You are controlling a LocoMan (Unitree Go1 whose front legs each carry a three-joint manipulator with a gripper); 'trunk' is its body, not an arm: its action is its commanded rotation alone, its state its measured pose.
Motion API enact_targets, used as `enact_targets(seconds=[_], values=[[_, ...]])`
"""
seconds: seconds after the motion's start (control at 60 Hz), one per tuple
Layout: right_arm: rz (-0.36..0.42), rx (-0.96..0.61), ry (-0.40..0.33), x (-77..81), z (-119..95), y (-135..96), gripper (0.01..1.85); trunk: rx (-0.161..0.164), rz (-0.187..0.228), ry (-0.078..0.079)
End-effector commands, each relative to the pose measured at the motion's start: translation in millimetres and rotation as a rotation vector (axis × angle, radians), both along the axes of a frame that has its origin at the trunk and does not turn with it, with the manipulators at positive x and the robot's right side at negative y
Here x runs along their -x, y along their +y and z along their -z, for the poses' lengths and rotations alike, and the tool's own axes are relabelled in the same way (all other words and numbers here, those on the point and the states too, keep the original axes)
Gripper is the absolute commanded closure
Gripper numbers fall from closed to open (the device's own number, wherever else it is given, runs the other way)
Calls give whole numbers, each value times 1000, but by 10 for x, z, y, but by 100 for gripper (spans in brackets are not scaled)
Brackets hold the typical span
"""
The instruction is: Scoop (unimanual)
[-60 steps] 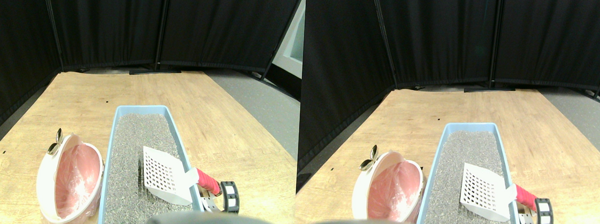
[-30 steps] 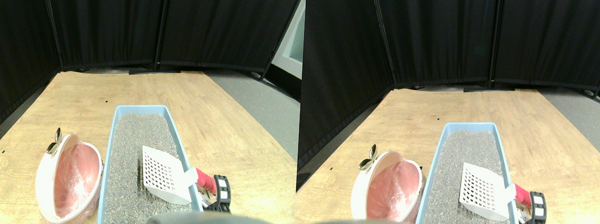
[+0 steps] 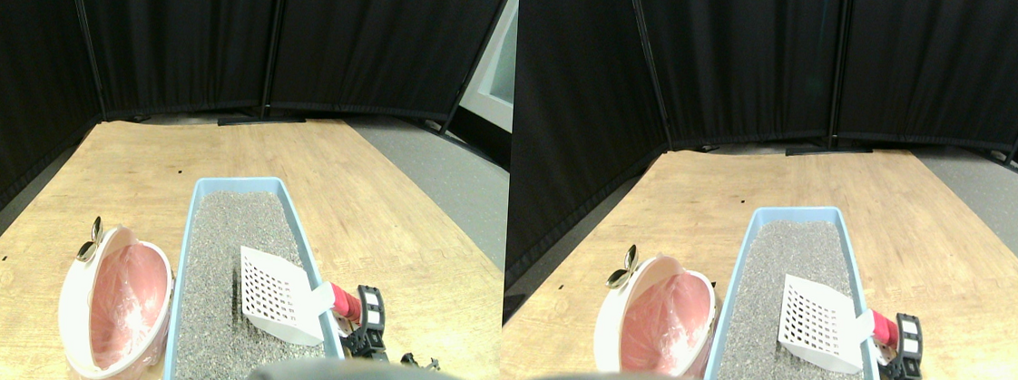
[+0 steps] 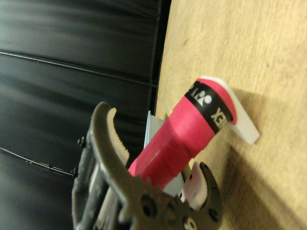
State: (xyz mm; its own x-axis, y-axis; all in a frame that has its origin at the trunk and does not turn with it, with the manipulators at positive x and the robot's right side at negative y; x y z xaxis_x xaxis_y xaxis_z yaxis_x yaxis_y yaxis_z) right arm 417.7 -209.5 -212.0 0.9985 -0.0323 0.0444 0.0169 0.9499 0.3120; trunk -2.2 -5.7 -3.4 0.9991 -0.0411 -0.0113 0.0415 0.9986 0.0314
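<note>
The right gripper (image 3: pixel 366 323) straddles the litter scoop's red-wrapped handle (image 4: pixel 180 139); whether its jaws clamp it is unclear. The slotted scoop head (image 3: pixel 278 296) lies just ahead on the litter in the blue tray (image 3: pixel 188 255).

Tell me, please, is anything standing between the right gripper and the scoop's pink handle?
Nothing visible does. The right gripper is already at the pink handle of the scoop; in the wrist view the handle lies between its jaws.

A white slotted plastic scoop (image 3: pixel 278 294) lies on grey granular litter (image 3: pixel 224 257) in a light-blue rectangular tray (image 3: pixel 192 228); its pink-wrapped handle (image 3: pixel 341 300) overhangs the rim beside the black pincer (image 3: pixel 366 323). A pink-lined white bin (image 3: pixel 114 311) stands just beside.
</note>
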Motion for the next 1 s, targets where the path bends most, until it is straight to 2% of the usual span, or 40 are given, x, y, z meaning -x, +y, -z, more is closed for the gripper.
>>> enact_targets(seconds=[0.017,0.383,0.583,0.817,0.85,0.917,0.933,0.95,0.967,1.0], values=[[5,17,-31,-51,-34,-22,104,26,0,16],[28,-4,-6,-211,3,-49,102,24,0,12],[47,-20,19,-231,27,-61,103,21,4,12],[59,-35,54,-247,92,-85,95,21,6,10],[61,-35,52,-240,88,-84,100,21,5,8],[32,-13,20,-231,83,-88,136,22,4,8],[32,-13,20,-231,83,-88,136,22,4,8],[32,-8,20,-230,78,-86,159,22,3,8],[32,-8,20,-230,78,-86,159,22,3,8],[27,-11,8,-227,75,-88,180,24,1,6]])
